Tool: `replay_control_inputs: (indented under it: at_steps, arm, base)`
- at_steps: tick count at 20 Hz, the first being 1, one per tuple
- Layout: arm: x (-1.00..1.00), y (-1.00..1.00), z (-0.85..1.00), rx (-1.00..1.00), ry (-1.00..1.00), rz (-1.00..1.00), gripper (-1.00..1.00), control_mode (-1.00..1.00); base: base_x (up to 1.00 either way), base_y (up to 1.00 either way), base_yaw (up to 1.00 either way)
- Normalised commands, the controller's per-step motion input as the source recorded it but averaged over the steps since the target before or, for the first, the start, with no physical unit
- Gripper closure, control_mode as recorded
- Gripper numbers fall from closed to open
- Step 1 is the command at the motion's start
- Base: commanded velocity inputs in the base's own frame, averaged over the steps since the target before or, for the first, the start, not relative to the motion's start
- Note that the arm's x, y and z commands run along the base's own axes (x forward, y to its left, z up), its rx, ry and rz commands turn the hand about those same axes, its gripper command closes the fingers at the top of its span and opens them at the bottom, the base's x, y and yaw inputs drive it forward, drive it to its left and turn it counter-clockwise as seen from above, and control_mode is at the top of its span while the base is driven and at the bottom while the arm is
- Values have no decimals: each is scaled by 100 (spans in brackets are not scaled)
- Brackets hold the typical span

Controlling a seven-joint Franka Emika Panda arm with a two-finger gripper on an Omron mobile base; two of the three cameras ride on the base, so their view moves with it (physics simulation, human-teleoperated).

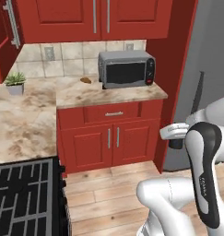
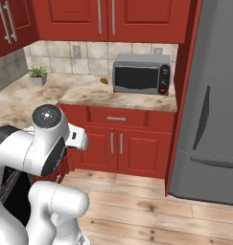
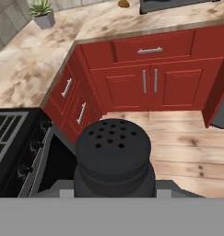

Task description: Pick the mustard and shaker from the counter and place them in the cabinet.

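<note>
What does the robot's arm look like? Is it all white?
Mostly white, but not all. The arm has smooth, rounded white shells, like fat tubes joined together. One long section is dark grey-black with faint pale lettering down it. In the right base view, a round dark cap with a small pale dot in its middle sits on one joint. No loose cables show.

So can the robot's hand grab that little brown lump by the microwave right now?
Probably not. The end effector is already shut on the black shaker, so it has no free grip. The brown lump also sits far off on the counter beside the microwave.
</note>
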Motion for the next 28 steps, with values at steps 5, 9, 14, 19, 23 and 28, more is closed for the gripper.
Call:
replay_control_inputs:
  at_steps: [5, 9, 14, 19, 23, 28]
  arm:
    - [0, 0, 0, 0, 0, 0, 100, 100]
    - [0, 0, 0, 0, 0, 0, 100, 100]
    - [0, 0, 0, 0, 0, 0, 100, 100]
    - [0, 0, 0, 0, 0, 0, 100, 100]
    - [0, 0, 0, 0, 0, 0, 100, 100]
    - [0, 0, 0, 0, 0, 0, 100, 100]
  base:
    - [-97, -23, 0]
    - [-68, -72, 2]
    - [-29, -96, 4]
    - [-1, -98, 0]
    - [8, -91, 0]
    - [34, -84, 0]
